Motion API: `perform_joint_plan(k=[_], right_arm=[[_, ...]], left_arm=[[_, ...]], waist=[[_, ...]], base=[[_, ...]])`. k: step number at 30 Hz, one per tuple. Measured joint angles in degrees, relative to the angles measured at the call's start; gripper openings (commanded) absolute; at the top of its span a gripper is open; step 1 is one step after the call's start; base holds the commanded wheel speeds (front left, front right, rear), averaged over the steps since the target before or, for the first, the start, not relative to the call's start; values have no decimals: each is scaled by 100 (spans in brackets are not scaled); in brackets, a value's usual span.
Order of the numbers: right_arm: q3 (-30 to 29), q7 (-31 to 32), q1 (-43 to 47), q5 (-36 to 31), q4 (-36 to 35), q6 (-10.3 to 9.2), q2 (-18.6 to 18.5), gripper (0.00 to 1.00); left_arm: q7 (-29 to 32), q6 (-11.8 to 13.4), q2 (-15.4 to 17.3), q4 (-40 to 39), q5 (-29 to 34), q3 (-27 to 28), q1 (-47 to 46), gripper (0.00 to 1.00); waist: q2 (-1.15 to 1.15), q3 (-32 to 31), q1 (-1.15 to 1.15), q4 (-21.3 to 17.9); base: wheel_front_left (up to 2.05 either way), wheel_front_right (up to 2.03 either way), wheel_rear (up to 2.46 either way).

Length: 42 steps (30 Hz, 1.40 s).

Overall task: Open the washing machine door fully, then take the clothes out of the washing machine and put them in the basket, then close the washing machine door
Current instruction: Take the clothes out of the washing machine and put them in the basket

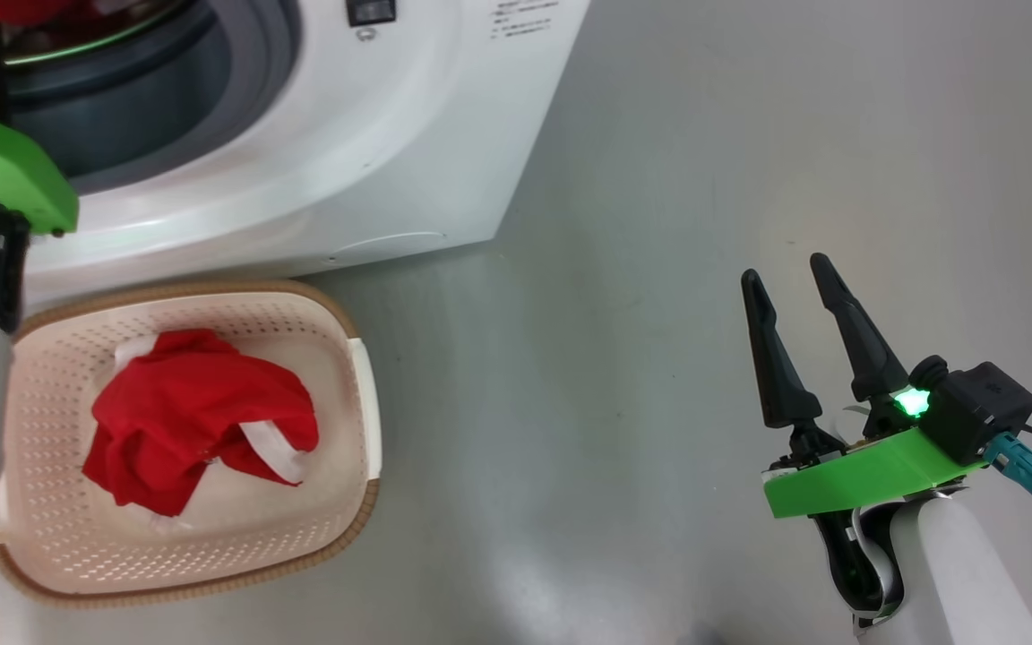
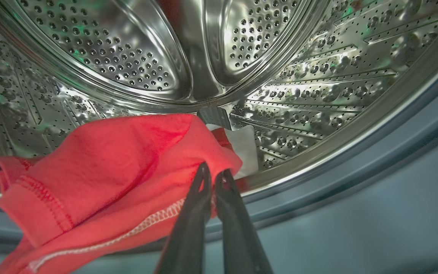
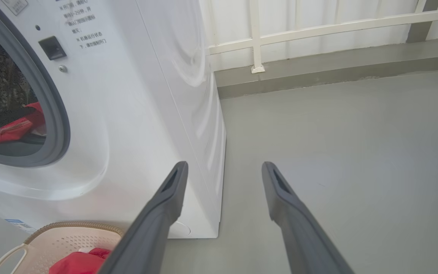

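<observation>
Bright, even, soft shadows. Hard glare and green glints on steel drum (image 2: 146, 57). Pale sheen on grey floor (image 1: 525, 573). Wrist views bent at edges, blurred up close.

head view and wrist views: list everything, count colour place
washing machine: one, white, behind the basket
drum: one, steel, inside the machine
basket: one, cream with brown rim, before the machine
garment in basket: one, red and white, inside it
garment in drum: one, red, white stitching, drum's mouth
floor: grey, all around
railing: one, white, floor's far edge
left gripper: one, dark, shut on the garment in drum
right gripper: one, dark, open above the floor
</observation>
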Motion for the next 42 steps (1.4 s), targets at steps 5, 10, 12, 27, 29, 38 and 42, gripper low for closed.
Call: perform_joint_plan(k=[5,10,12,27,29,38,42], right_arm=[[-30,0,2,-43,9,0,0,100],[-52,0,8,-85,34,0,1,100],[-76,0,13,-85,41,0,-1,100],[-163,0,155,-246,151,0,-3,100],[-172,0,157,-247,152,0,-2,100],[-193,0,270,-299,169,0,-4,100],[-194,0,284,-330,172,0,-4,100]], left_arm=[[-54,0,69,-757,-400,67,378,0],[-64,0,224,-2052,-517,542,945,0],[-70,0,241,-2480,-515,780,1257,0],[-78,4,-56,-5029,-252,1923,3054,0],[-78,4,-119,-5348,-250,2041,3235,0],[-97,5,-278,-6531,-199,2430,3759,0],[-103,5,-311,-7285,-98,2614,4060,0]], waist=[[0,-87,0,118],[0,-185,0,219],[0,-229,0,253],[0,-575,0,518],[0,-614,0,549],[0,-728,0,671],[0,-777,0,714]], base=[[0,0,0],[0,0,0],[0,0,0],[0,0,0],[0,0,0],[0,0,0],[0,0,0]])
